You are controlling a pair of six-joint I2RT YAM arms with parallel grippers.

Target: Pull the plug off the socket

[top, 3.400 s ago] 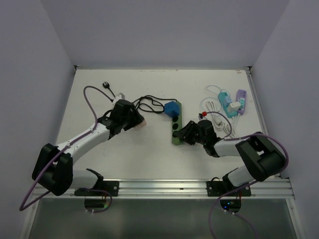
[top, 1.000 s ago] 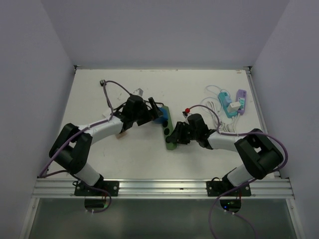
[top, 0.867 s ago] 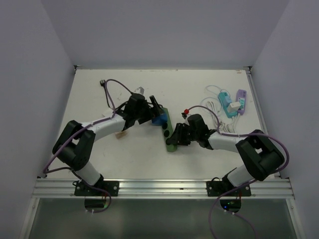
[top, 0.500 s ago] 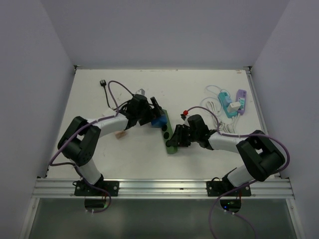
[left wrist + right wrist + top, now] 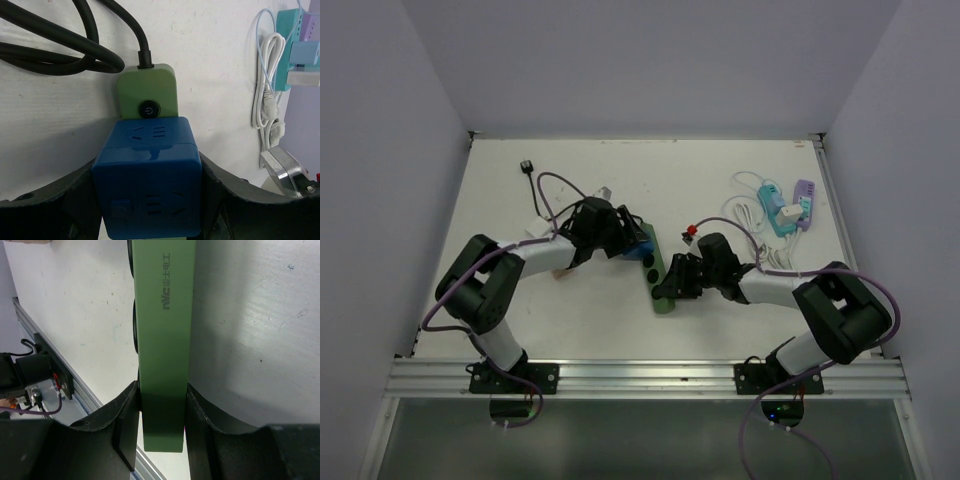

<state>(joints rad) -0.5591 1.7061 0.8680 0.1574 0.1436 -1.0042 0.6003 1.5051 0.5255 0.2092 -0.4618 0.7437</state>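
Left tool (image 5: 150, 167) pinching the blue plug (image 5: 147, 190), which sits seated at the far end of the green socket strip (image 5: 162, 330), right tool (image 5: 162, 387) clamped on its near end; a skewed pull could slip that clamp and drag the strip along.

Pale lilac walls (image 5: 650, 60) enclose a white table (image 5: 590, 320) on three sides.

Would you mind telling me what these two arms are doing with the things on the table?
The left gripper has its jaws closed against the sides of the blue cube plug, which sits plugged into the green power strip beside its power button. The right gripper clamps the strip's other end, apparently to steady it. The plug has not yet come out of the socket.
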